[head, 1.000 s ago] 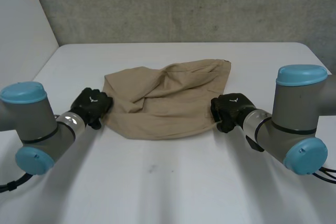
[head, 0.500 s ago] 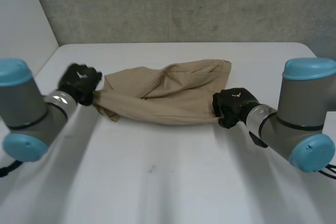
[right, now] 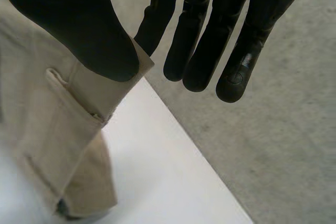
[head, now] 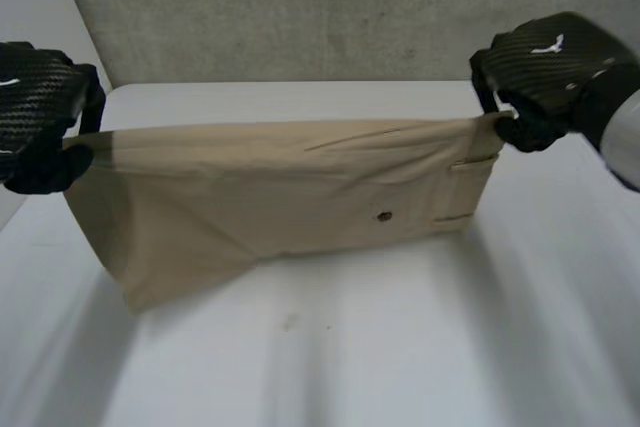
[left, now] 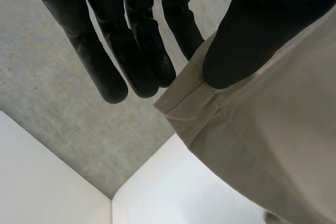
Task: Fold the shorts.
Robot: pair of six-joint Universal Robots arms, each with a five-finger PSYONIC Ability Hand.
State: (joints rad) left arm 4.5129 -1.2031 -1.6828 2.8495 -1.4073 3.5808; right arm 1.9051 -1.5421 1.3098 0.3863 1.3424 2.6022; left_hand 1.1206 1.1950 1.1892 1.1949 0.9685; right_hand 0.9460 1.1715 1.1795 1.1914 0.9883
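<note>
Both hands have risen off the bench (head: 350, 357) and spread wide since a second ago, pulling the tan shorts (head: 290, 187) out of their crumpled heap. The shorts now hang stretched across the middle of the frame, with the top edge taut from upper left to upper right and the lower edge sagging toward the lower left. The left hand (head: 35, 112) is at the upper left edge of the frame and the right hand (head: 545, 67) at the upper right. The left wrist view shows the thumb pinching a hemmed corner against one finger, with the other fingers (left: 131, 51) straight beside it. The right wrist view shows the right hand clamped on the opposite corner in the same way. I cannot tell whether the cloth touches the bench.
</note>
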